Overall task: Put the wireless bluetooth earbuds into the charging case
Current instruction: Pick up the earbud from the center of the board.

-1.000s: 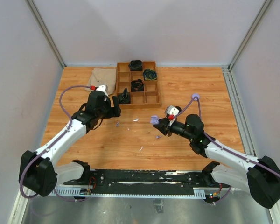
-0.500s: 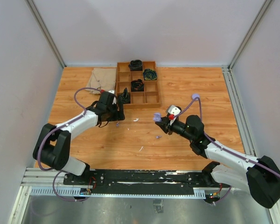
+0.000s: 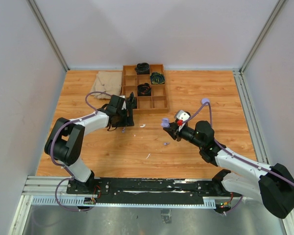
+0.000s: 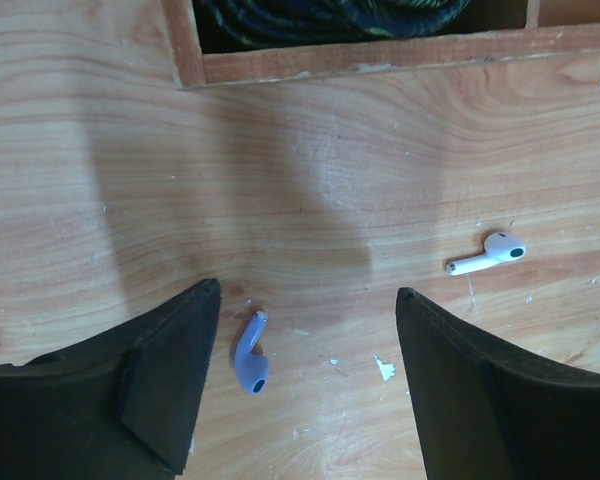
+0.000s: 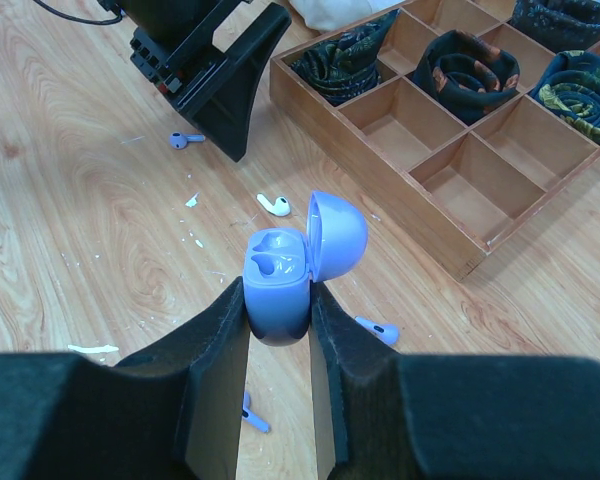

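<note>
Obs: left fingers [image 4: 170, 370] spread wide, low over the desk [image 4: 330, 180], straddling a lilac earbud [image 4: 250, 352] that lies flat and untouched. A white earbud [image 4: 488, 254] lies near, outside them. The right fingers [image 5: 215, 350] are clenched on the lilac charging case [image 5: 277, 285], lid flipped open, held above the desk.

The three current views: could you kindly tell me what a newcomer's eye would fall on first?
The right pincer grips a lilac charging case near the middle of the table, lid flipped open and both wells empty. To its left, the left pincer stands open over a lilac earbud lying just before the wooden tray, with a white earbud beside it.
</note>
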Motion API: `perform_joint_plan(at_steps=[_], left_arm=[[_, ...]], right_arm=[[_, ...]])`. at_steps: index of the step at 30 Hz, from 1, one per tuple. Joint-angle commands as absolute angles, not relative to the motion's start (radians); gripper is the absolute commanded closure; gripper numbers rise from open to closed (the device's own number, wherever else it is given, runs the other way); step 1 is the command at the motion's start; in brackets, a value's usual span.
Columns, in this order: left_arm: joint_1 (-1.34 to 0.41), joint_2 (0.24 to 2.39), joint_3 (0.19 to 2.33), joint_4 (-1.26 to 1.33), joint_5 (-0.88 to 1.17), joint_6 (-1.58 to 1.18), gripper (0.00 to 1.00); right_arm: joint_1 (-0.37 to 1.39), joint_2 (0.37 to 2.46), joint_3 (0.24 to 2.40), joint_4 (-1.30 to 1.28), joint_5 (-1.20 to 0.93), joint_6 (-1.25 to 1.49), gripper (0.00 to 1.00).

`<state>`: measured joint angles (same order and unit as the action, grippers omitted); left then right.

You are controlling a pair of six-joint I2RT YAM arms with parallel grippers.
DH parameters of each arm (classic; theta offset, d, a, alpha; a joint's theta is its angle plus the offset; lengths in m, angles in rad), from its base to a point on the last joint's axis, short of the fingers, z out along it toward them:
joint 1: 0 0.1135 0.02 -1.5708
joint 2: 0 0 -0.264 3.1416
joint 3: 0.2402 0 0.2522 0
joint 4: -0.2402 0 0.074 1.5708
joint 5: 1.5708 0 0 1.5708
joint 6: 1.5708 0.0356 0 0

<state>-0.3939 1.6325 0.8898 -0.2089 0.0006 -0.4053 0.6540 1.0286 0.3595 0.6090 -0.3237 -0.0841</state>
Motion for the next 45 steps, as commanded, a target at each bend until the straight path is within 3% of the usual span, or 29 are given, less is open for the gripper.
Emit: perform_joint_plan(at_steps=[1, 32, 39, 45], left_arm=[[-0.388, 1.65, 0.911, -0.214, 0.058, -0.392, 0.24], [-0.471, 1.45, 0.781, -0.405, 0.077, -0.376, 0.31], [-0.471, 1.366, 0.844, -0.468, 0.027, -0.406, 0.31], [-0.471, 1.437, 0.926, -0.581, -0.099, -0.378, 0.33]], right_arm=[[0.643, 1.019, 0.35, 0.644, -0.313, -0.101, 0.89], [0.644, 1.026, 0.36, 0.631, -0.328, -0.097, 0.89], [0.644, 1.028, 0.362, 0.629, -0.328, -0.097, 0.89], [0.644, 1.026, 0.362, 0.625, -0.322, -0.1, 0.89]])
